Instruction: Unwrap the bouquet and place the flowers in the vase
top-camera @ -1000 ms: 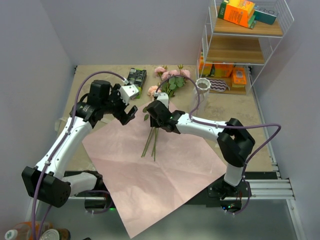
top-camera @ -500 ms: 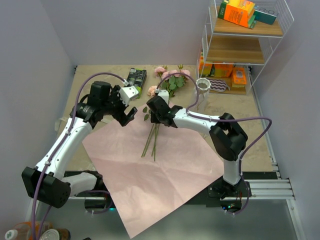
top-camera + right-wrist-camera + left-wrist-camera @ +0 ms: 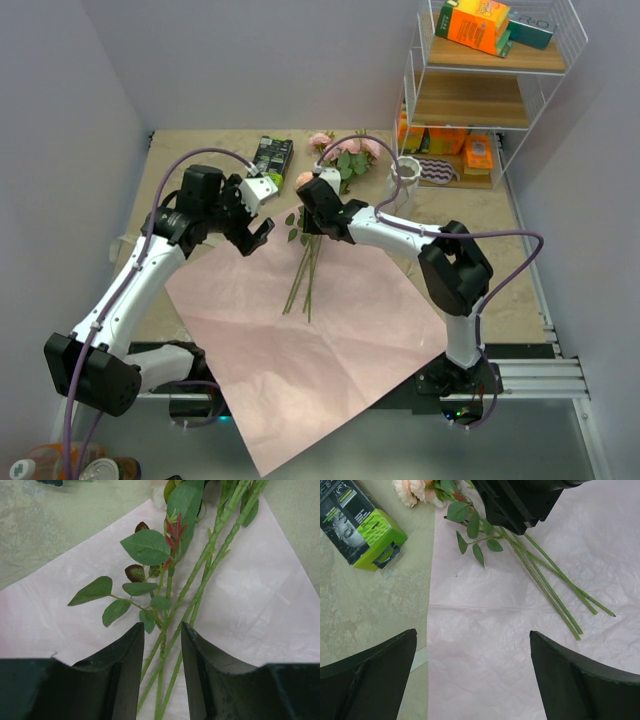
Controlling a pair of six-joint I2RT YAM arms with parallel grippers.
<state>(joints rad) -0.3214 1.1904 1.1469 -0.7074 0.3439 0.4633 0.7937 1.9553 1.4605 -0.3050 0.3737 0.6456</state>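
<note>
The bouquet lies unwrapped: its pale pink paper point(image 3: 300, 350) is spread flat, and the flowers point(image 3: 340, 152) rest over the paper's far corner, blooms on the table. Their green stems point(image 3: 303, 285) point toward me. My right gripper point(image 3: 312, 222) hovers low over the upper stems point(image 3: 200, 575), open, its jaws narrowly astride them point(image 3: 162, 626) with small gaps either side. My left gripper point(image 3: 255, 235) hangs wide open above the paper's left edge point(image 3: 473, 632), holding nothing. The off-white vase point(image 3: 405, 170) stands upright to the right of the blooms.
A green-and-black box point(image 3: 272, 152) lies left of the blooms, also seen from the left wrist point(image 3: 362, 522). A white wire shelf point(image 3: 490, 90) with orange boxes stands at the back right, close to the vase. Grey walls close in on both sides.
My right gripper has slid up along the stems toward the blooms, and its jaws have narrowed around them. The left arm has barely moved.
</note>
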